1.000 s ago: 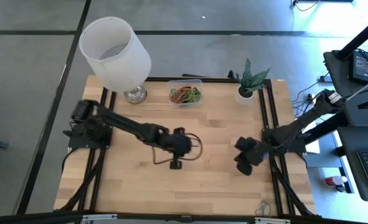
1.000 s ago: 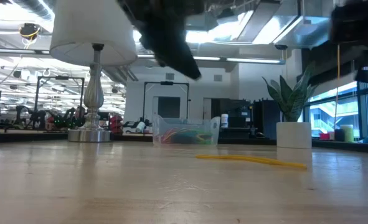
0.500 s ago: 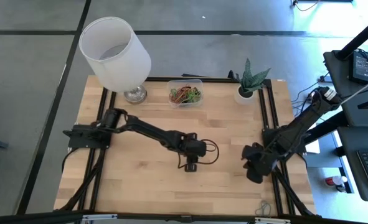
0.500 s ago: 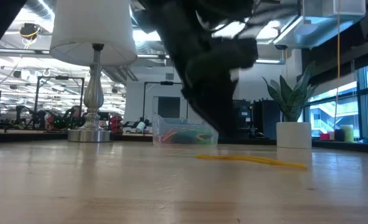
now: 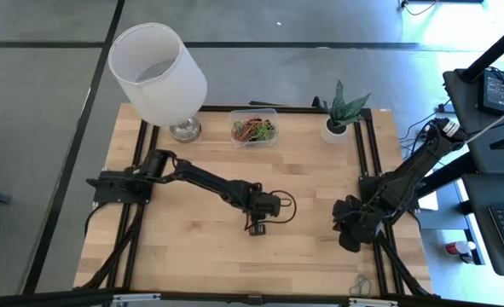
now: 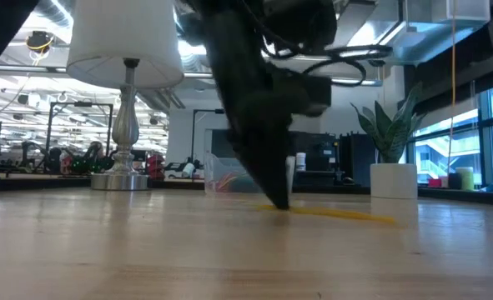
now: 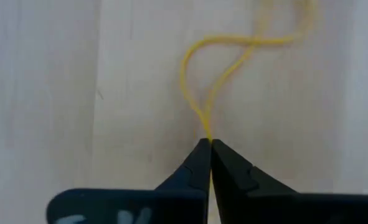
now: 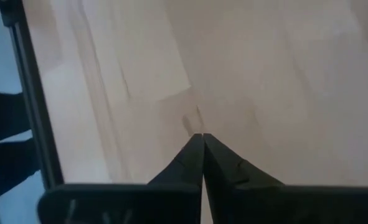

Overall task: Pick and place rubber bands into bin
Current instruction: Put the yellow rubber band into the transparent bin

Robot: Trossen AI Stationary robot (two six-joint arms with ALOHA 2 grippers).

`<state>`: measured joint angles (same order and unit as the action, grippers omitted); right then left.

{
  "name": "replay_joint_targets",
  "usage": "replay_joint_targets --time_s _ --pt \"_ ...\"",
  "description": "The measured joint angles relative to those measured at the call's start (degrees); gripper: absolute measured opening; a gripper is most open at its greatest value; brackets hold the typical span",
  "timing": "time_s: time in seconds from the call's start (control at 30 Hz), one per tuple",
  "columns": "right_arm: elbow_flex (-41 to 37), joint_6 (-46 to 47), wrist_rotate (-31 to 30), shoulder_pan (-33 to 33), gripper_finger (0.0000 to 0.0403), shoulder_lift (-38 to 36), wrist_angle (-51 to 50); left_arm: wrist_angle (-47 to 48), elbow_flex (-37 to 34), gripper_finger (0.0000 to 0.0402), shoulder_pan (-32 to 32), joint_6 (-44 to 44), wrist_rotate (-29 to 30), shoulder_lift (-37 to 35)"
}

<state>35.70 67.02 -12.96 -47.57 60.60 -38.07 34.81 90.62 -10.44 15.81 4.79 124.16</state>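
Wooden slats make up the surface (image 5: pixel 192 247), with a dark frame around it and a grey floor beyond. At the far edge a lamp with a big white shade (image 5: pixel 158 72) is parked on one side, a small potted plant (image 5: pixel 341 115) on the other, and the bin (image 5: pixel 253 128) sits between them (clear plastic, a tangle of coloured rubber bands (image 5: pixel 252 130) can be seen through its walls).

The left claw (image 5: pixel 257 228) is stretched out to about the middle of the surface and tipped down onto it. In the left wrist view its fingers (image 7: pixel 199 165) are pressed together, and a yellow rubber band (image 7: pixel 233 56) is pinched at its near end right between the tips. The rest of the band is laid out flat on the wood in a loose twisted loop running away from the claw. In the low view the same yellow band (image 6: pixel 346 215) is seen as a thin line on the surface, well short of the bin behind it.

The right claw (image 5: pixel 352 243) is kept off near the right edge of the surface, fingers closed tip to tip with nothing between them, only bare wood showing under it in the right wrist view.
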Motion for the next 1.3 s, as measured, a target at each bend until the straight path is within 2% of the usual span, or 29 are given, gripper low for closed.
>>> replay_joint_targets --time_s 0.1,0.27,0.47,0.63,0.8,1.0,1.17,1.3 --pt "0.0 0.0 -2.7 0.0 0.0012 0.0 0.1 6.3 4.2 0.0003 0.3 0.1 0.2 -2.3" --pt "0.0 0.0 -6.1 0.0 0.0012 0.0 0.5 16.9 11.3 0.0003 2.7 -1.4 6.8 -7.5" --pt "0.0 0.2 -8.4 0.1 0.0012 0.0 0.6 19.8 15.5 0.0003 9.3 -9.5 12.2 -15.6" --pt "0.0 0.2 -8.4 0.2 0.0012 0.0 1.1 19.9 15.5 0.0002 17.1 -13.8 10.9 -18.5" --pt "0.0 0.2 -8.7 0.3 0.0012 0.1 3.0 19.9 15.5 0.0002 24.6 -19.5 8.9 -17.0" --pt "0.0 0.5 -15.5 1.2 0.0012 0.1 6.1 19.6 15.4 0.0002 30.7 -23.6 9.0 -12.6" --pt "0.0 0.5 -17.5 2.9 0.0012 0.1 7.3 19.7 15.4 0.0003 33.6 -25.2 9.0 -7.6" --pt "0.0 0.5 -17.6 4.4 0.0012 0.2 8.3 20.1 15.4 0.0018 34.7 -26.1 5.9 -4.0"
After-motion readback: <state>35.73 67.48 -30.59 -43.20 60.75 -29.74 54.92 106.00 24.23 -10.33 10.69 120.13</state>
